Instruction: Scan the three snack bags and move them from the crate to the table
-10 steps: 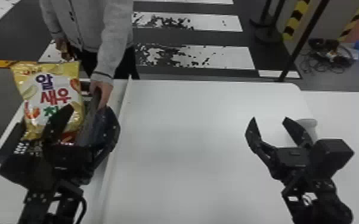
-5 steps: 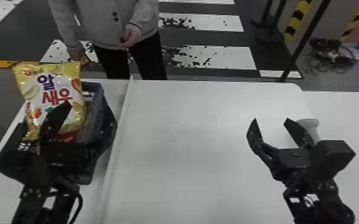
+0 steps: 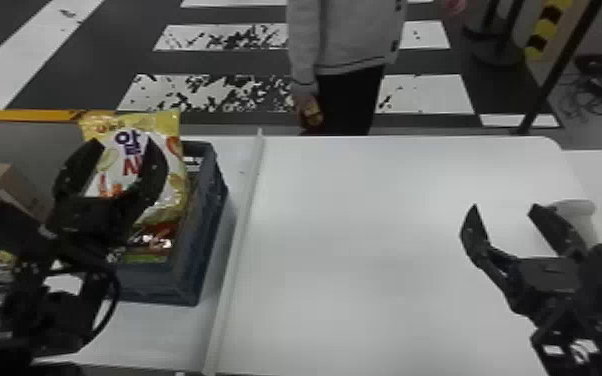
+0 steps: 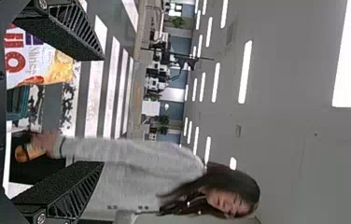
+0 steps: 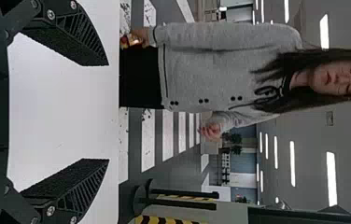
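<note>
Snack bag point(image 3: 121, 167) part-hid behind open L fingers point(image 3: 124, 144), crate point(image 3: 210, 205) contents unclear, R fingers point(image 3: 504, 207) open

room: above table point(image 3: 390, 240) | obstacles: crate point(image 3: 170, 291), white ridge point(image 3: 235, 250) beside it

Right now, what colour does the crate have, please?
The crate is dark blue-grey; it shows best in the head view.

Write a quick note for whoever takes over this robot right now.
Left gripper: jaws open, at the yellow-and-white snack bag.
Right gripper: jaws open, over the white table.
Bags: the yellow one stands in the blue-grey plastic crate, red packaging lower down.
Done: the yellow bag isn't on the table yet; scanning, I can't tell.
To do: get the bags scanned and onto the table.
</note>
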You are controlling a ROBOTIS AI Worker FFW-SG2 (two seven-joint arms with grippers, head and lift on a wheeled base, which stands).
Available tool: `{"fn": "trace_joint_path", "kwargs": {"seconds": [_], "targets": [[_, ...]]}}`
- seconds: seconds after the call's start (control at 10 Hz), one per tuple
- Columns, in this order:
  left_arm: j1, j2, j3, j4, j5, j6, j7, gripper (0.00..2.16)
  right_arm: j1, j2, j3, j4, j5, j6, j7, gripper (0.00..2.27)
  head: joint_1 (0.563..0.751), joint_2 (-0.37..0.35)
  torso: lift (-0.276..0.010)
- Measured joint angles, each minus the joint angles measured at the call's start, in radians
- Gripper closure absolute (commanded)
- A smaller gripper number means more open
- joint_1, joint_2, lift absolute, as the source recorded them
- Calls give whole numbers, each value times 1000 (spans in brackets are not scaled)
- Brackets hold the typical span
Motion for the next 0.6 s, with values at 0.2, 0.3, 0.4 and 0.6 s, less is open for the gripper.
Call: {"fn": "trace_joint_path", "kwargs": {"seconds": [0.2, 0.3, 0.4, 0.6], "targets": [[-69, 7, 74, 42, 47, 144, -96, 73, -4, 0, 7, 11, 10, 6, 0, 154, 695, 143, -62], [-111, 12, 98, 61, 63, 232, -109, 73, -7, 0, 9, 20, 15, 11, 0, 154, 695, 156, -62], [-148, 21, 116, 80, 76, 285, -120, 80, -9, 1, 11, 26, 18, 17, 0, 154, 695, 161, -62], [-208, 56, 149, 126, 104, 330, -125, 83, -17, 3, 17, 35, 26, 34, 0, 154, 695, 192, -62]]}}
